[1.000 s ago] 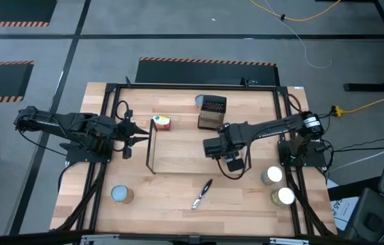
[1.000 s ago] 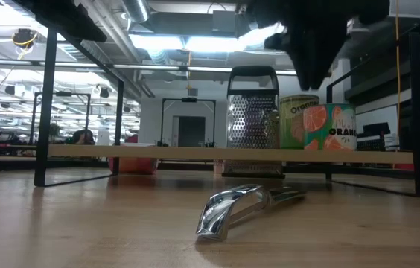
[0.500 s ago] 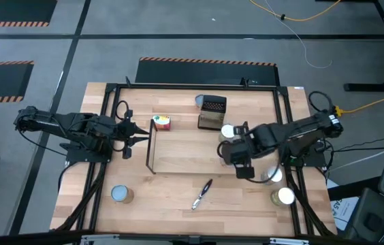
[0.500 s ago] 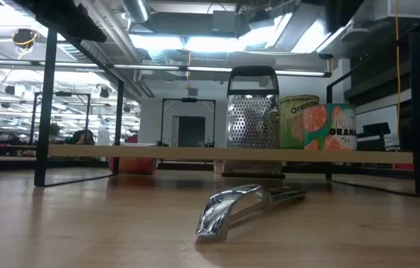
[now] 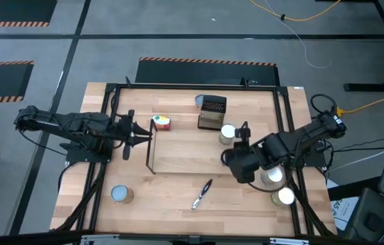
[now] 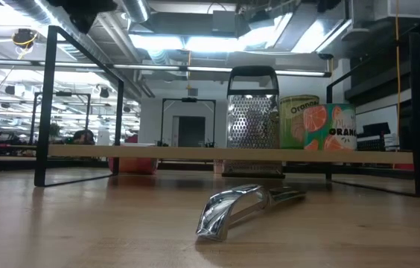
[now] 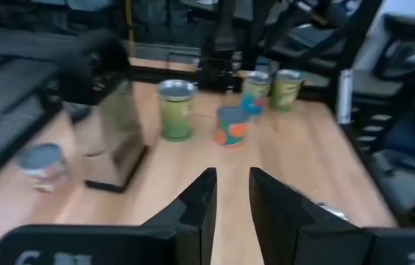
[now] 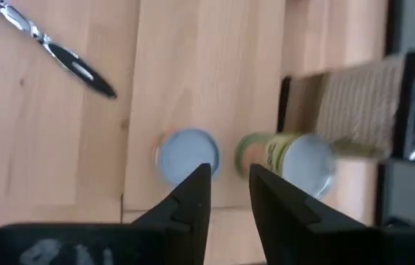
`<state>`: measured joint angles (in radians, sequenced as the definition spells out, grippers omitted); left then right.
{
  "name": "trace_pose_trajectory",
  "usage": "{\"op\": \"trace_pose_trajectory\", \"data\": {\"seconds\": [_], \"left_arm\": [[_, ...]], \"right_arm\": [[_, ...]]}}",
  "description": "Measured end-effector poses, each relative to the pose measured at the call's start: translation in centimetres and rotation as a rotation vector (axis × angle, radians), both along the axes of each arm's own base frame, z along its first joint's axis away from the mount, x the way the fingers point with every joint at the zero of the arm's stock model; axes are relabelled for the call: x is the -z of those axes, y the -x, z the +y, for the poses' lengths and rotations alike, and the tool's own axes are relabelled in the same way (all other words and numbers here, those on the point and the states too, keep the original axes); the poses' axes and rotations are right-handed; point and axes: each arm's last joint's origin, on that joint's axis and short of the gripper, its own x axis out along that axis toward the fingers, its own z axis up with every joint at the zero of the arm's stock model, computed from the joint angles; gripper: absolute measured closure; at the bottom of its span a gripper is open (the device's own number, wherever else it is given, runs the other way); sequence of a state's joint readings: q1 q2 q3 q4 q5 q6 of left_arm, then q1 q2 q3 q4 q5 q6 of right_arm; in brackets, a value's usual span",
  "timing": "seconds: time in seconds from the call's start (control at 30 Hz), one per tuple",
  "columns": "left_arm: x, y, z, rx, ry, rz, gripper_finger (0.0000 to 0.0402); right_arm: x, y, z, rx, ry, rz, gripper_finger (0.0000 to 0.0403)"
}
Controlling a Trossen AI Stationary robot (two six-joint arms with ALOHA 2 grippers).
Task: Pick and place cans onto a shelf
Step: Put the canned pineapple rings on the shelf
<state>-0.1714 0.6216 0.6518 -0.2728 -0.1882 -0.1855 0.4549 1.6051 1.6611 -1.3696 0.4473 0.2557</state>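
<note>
1. Nearest me, at the front of the bench [image 5: 171, 211], one can [image 5: 120, 194] stands alone at the left. A metal tool [image 5: 202, 194] lies in the middle, and two silver-topped cans [image 5: 285, 196] stand close together at the right. None of these has been shelved yet.
2. Just behind that pair hangs my right hand [image 8: 229, 177], above the shelf's right end. Its fingers stand a little apart and hold nothing. Its wrist camera looks down on two can tops just ahead of the fingertips.
3. I judge this to be the rise away from the cans already placed on the shelf. Next I need to move the hand clear of them.
4. Further back is the shelf [image 5: 185, 153], with two cans [image 5: 227, 133] already on its right end.
5. My left hand [image 7: 231, 180] waits at the shelf's left edge, fingers slightly apart and empty.
6. Farthest back stand a red-labelled can [image 5: 161, 122], the dark perforated box [image 5: 212, 112] and a blue-topped can [image 5: 199, 102].
</note>
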Motion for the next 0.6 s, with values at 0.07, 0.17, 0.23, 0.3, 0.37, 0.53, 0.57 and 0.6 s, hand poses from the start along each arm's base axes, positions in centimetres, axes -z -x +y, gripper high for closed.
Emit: {"op": "trace_pose_trajectory", "data": {"seconds": [0.07, 0.17, 0.23, 0.3, 0.37, 0.53, 0.57, 0.6], "left_arm": [[0.0, 0.0, -0.3, 0.024, 0.055, -0.003, 0.0327], [0.0, 0.1, -0.9, 0.05, 0.139, -0.001, 0.0327], [0.0, 0.2, -1.3, 0.07, 0.191, 0.005, 0.0327], [0.1, 0.1, -1.9, 0.084, 0.241, 0.017, 0.0327], [0.3, 0.0, -2.4, 0.093, 0.301, 0.038, 0.0327], [0.1, -0.6, -4.2, 0.107, 0.426, 0.097, 0.0332], [-0.2, -0.8, -4.7, 0.116, 0.445, 0.105, 0.0332], [-0.7, -1.0, -5.2, 0.125, 0.462, 0.112, 0.0333]], "right_arm": [[-0.1, -0.2, 0.3, -0.025, 0.031, -0.037, 0.0304], [-0.3, -0.6, 0.4, -0.074, 0.054, -0.071, 0.0304], [-0.2, -1.1, 0.3, -0.107, 0.062, -0.096, 0.0304], [0.2, -1.9, 0.2, -0.153, 0.077, -0.126, 0.0304], [1.0, -2.6, -0.1, -0.193, 0.088, -0.142, 0.0304], [2.9, -4.5, -1.2, -0.323, 0.024, -0.167, 0.0304], [3.0, -4.7, -1.6, -0.344, 0.005, -0.17, 0.0304], [3.0, -5.0, -1.9, -0.367, -0.009, -0.178, 0.0304]]}}
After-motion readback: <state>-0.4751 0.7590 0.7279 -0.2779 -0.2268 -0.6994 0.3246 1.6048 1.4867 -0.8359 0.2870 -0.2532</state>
